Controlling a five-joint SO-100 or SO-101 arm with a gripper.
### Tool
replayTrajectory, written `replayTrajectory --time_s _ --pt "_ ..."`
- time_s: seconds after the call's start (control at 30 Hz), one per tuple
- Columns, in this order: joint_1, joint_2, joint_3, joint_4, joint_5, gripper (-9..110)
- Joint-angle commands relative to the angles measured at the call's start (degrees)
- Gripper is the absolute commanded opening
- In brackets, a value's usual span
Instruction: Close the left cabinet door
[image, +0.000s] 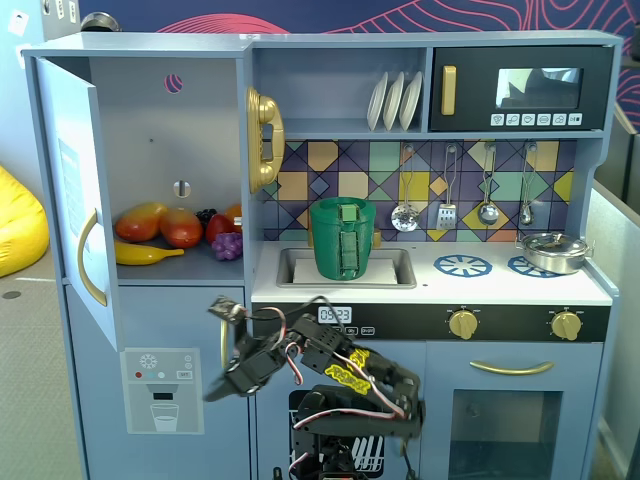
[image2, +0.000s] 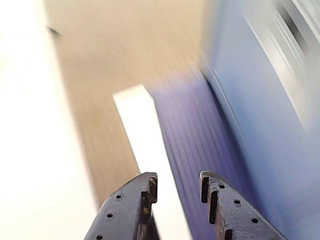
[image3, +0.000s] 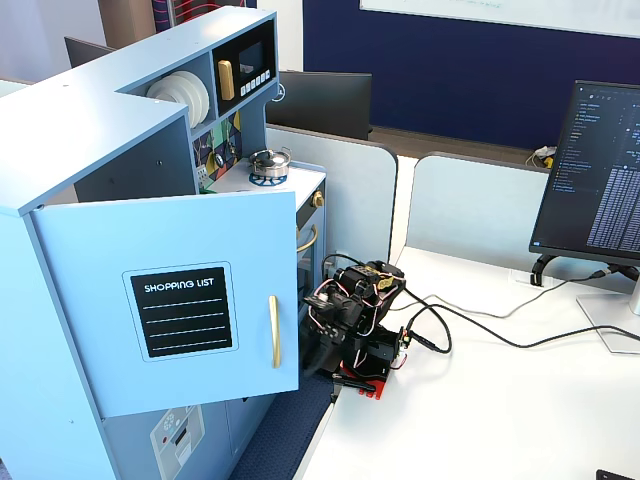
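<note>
The left cabinet door stands swung open. Its front, with the black "SHOPPING LIST" chalkboard and curved gold handle, shows in one fixed view. In the other fixed view the door shows its pale front face at the far left, with the gold handle. My gripper is low in front of the lower blue door, right of and below the open door's free edge. It also shows just behind that edge. In the blurred wrist view its black fingers are apart with nothing between them.
The open cabinet holds toy fruit on its shelf. The lower door with the ice-dispenser graphic is shut. A green basket sits in the sink. A monitor and cables lie on the white desk.
</note>
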Motion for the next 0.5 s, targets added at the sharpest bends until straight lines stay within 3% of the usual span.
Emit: replayTrajectory --time_s 0.0,0.23,0.47 --pt "-14.2 -8.9 -5.1 -16.4 -4.5 0" --pt "-28.5 -26.4 -9.8 -39.8 -4.4 0" --pt "-35.0 -44.6 -22.8 -52.9 -5.8 0"
